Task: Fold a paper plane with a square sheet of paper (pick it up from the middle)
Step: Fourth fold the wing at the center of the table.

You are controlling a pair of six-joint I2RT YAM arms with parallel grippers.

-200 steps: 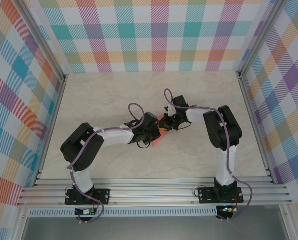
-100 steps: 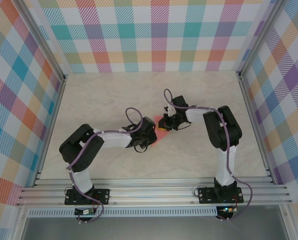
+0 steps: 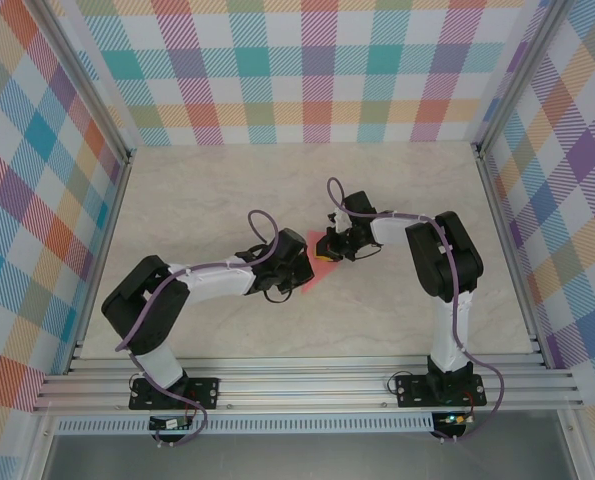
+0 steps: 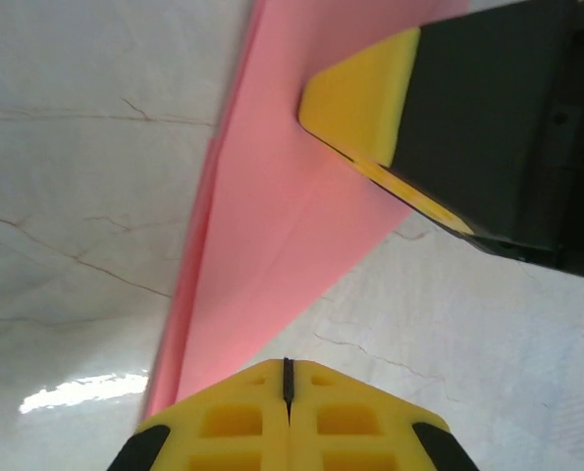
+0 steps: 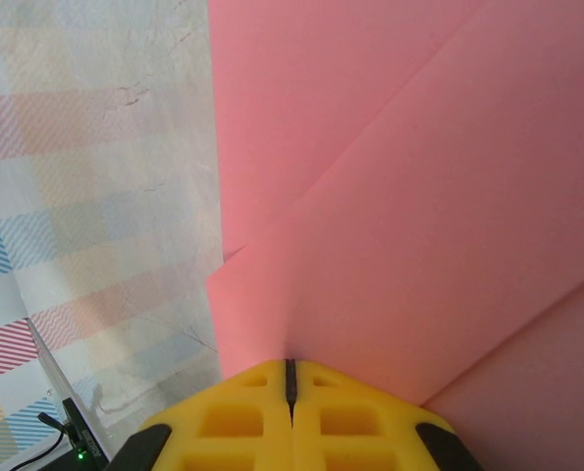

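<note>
Left pincer [image 4: 287, 368], closed, is clear of paper; right pincer [image 5: 291, 367], closed, touches paper [image 4: 272, 226].

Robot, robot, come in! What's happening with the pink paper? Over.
Left gripper shut, raised off pink paper. Right gripper shut on it. Paper partly folded. Nothing in the way.

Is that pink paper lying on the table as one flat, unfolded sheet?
No: in the right wrist view the pink paper is folded, with one layer's straight edge running diagonally across the layer beneath it.
</note>
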